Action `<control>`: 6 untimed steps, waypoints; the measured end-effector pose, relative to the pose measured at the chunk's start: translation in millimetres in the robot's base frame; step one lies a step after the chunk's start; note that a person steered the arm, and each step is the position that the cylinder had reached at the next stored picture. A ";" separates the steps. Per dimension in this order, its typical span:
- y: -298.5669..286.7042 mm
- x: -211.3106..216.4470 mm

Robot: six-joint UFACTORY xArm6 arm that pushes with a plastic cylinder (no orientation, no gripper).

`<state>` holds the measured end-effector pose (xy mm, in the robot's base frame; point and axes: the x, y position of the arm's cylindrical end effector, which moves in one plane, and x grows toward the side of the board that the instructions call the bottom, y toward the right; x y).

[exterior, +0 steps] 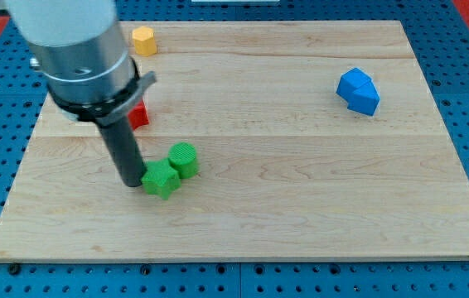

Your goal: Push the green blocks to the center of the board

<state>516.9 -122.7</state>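
Observation:
Two green blocks lie left of the board's middle: a green star-shaped block [160,179] and a green round cylinder [184,159], touching each other, the cylinder up and to the right of the star. My tip [131,183] rests on the board right against the star block's left side. The rod rises from there up to the arm's grey body at the view's top left.
A red block [138,115] sits partly hidden behind the rod, above the green pair. A yellow block [143,40] lies near the board's top edge at left. Two touching blue blocks lie at the upper right. The wooden board [301,207] ends on a blue pegboard surround.

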 end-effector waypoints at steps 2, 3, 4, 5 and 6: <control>-4.1 36.3; 11.6 25.6; 35.7 3.6; 45.1 -1.6; 45.3 -2.9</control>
